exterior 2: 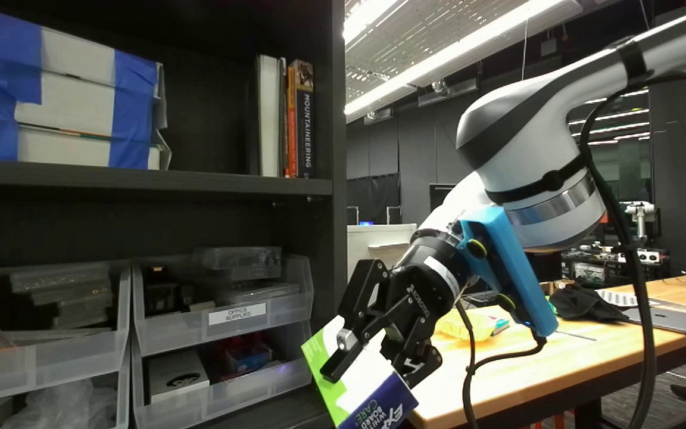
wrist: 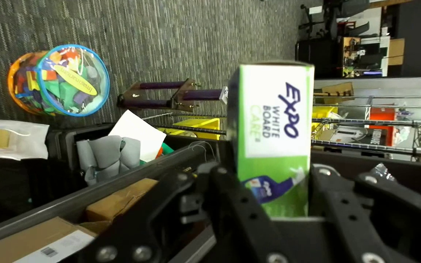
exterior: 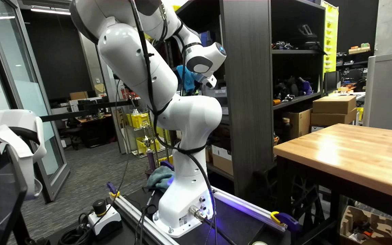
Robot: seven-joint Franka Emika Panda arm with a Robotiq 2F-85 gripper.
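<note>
The gripper (exterior 2: 377, 362) is clamped on an Expo carton (wrist: 274, 146), its 2 fingers (exterior 2: 341, 359) pressed against opposite sides. The carton, white, green and purple, hangs tilted in an exterior view, just right of the clear bins (exterior 2: 170, 336) in a dark shelving unit (exterior 2: 338, 238) and left of a wooden table (exterior 2: 563, 360); whether it touches the unit I cannot tell. 1 bin wears an office supplies label (exterior 2: 237, 314). On the shelf above (exterior 2: 140, 180), upright books (exterior 2: 286, 125) stand at the right end, and white packages bound in blue tape (exterior 2: 69, 104) lie to the left. A blue casing (exterior 2: 510, 274) is mounted above the gripper. Far right on the table, a black cloth (exterior 2: 584, 305) lies beside a grey laptop (exterior 2: 670, 320).

In the wrist view the carton's lettering runs sideways. To its left a clear tub of coloured blocks (wrist: 75, 79) sits on grey carpet (wrist: 181, 40); to its right, farther off, stands a wire rack (wrist: 364, 145) with yellow bins (wrist: 322, 111). In an exterior view the arm's white base (exterior: 179, 206) sits between 2 metal rails (exterior: 247, 207).
</note>
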